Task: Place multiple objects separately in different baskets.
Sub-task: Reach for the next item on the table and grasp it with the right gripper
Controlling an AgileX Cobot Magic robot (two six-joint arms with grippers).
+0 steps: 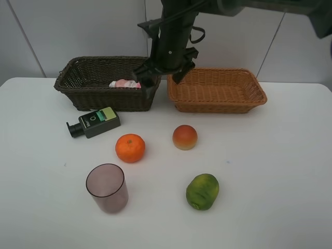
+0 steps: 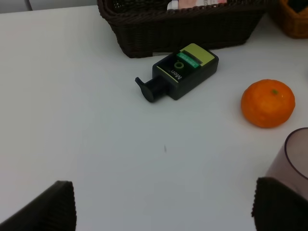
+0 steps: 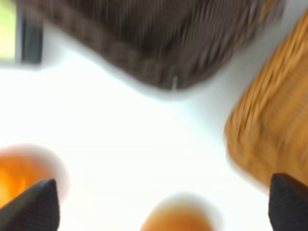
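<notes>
Pink bottle (image 1: 124, 83) lies in the dark basket (image 1: 72, 85); right gripper (image 1: 165, 78) and left gripper (image 2: 163, 202) fingers wide, empty; next likely: grasp the red-yellow fruit (image 1: 184, 137)

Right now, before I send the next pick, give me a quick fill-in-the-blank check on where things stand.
1. The small pink bottle lies inside the basket coloured ____.
2. The dark green pump bottle lies on its ____ on the table.
3. The fruit closest to the mauve cup is the ____.
4. The right gripper hangs with jaws ____, holding nothing.

Missing words: dark brown; side; orange; open.
</notes>
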